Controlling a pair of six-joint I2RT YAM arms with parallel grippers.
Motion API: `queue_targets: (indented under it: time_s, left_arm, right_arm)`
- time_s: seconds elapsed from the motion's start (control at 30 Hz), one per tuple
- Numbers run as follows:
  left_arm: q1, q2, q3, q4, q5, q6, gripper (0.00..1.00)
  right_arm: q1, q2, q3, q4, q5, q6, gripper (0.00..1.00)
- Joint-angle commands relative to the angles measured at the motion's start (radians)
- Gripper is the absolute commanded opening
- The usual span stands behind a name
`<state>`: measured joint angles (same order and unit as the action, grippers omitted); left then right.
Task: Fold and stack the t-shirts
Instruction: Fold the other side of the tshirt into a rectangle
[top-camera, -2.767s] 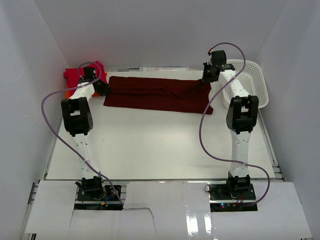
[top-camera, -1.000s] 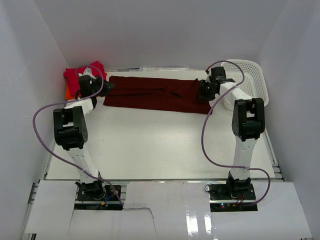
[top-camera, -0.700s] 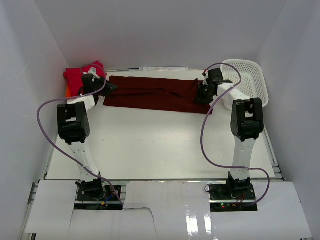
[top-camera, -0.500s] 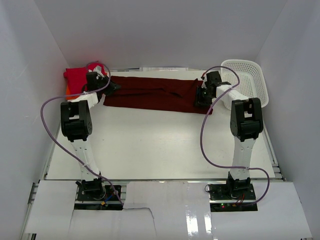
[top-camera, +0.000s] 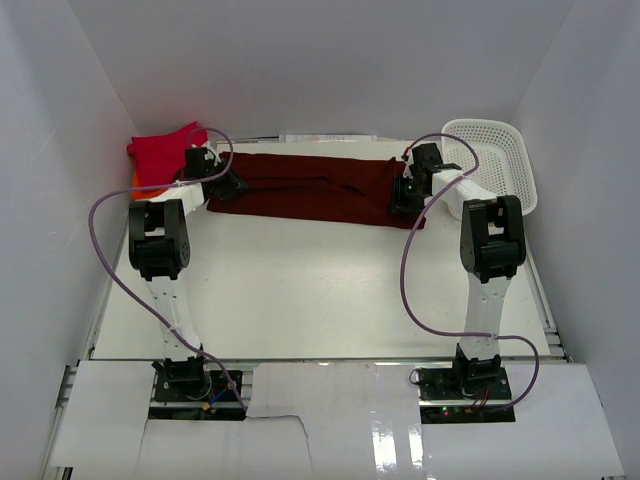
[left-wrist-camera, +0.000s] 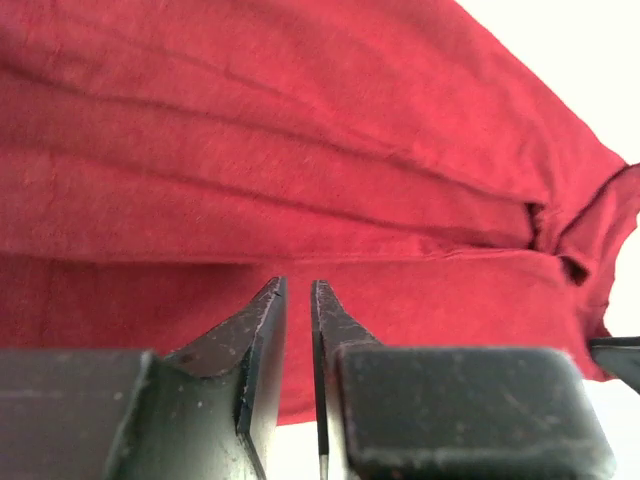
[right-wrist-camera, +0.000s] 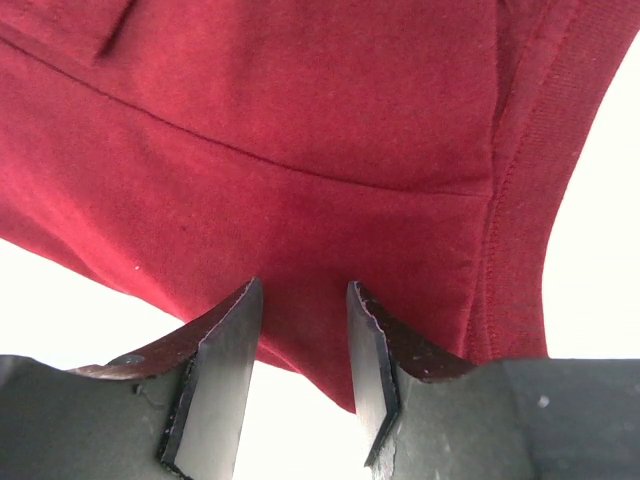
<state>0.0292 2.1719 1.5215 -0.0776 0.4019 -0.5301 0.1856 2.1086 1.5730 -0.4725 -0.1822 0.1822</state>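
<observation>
**Both grippers at the ends of the maroon shirt**

We see the maroon t-shirt (top-camera: 310, 190) lying flat as 1 long band across the far side of the table (top-camera: 300, 290), creased along its length; its left end is near the left arm and its right end near the right arm.

The left gripper (left-wrist-camera: 298, 283) sits at the shirt's left end, low over the near hem; its 2 jaws are almost together with only a thin slit between them; cloth shows through the slit and past the tips; we cannot tell whether the hem is pinched or just lies under the fingers.

The right gripper (right-wrist-camera: 303, 285) is at the shirt's right end, over the near corner by the stitched hem; its jaws stand partly apart with a clear gap; the corner lies across that gap; it has hold of nothing that we can see.

The crimson t-shirt (top-camera: 160, 152) lies folded in the far left corner, just beside the left gripper; a sliver of the orange t-shirt (top-camera: 134, 182) shows at its near left edge.

The white mesh basket (top-camera: 520, 165) sits in the far right corner, just beside the right arm.
</observation>
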Motion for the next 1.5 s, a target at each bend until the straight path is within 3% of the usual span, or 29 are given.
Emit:
queue_targets:
  time_s: [0.0,0.3,0.67,0.9,1.17,1.47]
  left_arm:
    - [-0.011,-0.067,0.013,-0.067,-0.040,0.053,0.27]
    - [-0.051,-0.126,-0.026,-0.116,-0.142,0.130,0.30]
    - [-0.071,0.025,0.088,-0.287,-0.307,0.148,0.31]
    - [-0.092,0.028,0.097,-0.386,-0.387,0.116,0.29]
    - [-0.106,-0.073,-0.036,-0.419,-0.387,0.074,0.28]
    - [-0.146,-0.308,-0.282,-0.419,-0.414,0.028,0.27]
  right_arm:
    - [0.006,0.020,0.050,-0.038,0.024,-0.013,0.46]
    - [0.015,0.054,0.070,-0.057,0.032,-0.018,0.46]
    - [0.028,0.099,0.128,-0.144,0.088,-0.038,0.46]
    - [0.029,0.123,0.147,-0.238,0.164,-0.050,0.46]
    - [0.038,0.038,-0.008,-0.249,0.213,-0.043,0.46]
    - [0.048,-0.200,-0.292,-0.195,0.228,-0.027,0.46]
